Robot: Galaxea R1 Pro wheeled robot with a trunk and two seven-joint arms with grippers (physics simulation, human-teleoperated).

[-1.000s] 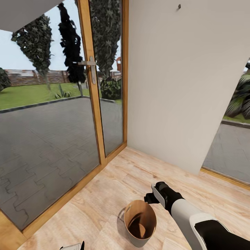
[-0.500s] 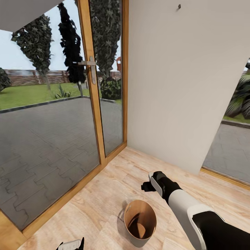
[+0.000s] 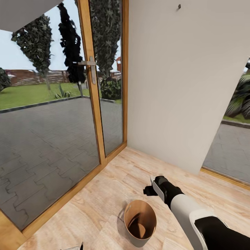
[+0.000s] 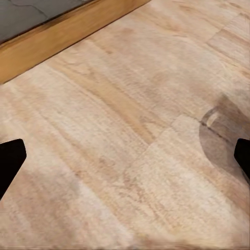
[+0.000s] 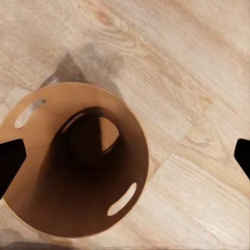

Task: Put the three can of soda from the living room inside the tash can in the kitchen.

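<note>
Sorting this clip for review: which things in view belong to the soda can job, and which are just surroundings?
Job:
trash can, standing on the floor
right gripper, open above it, holding nothing
left gripper, open over bare floor

Surroundings:
plank floor
glass door
white wall

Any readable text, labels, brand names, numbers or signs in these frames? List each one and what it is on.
None can be read.
The trash can has plain walls inside and out, with no label or print.
The right gripper, the door handle, the white wall and the plank floor carry no markings either.
</note>
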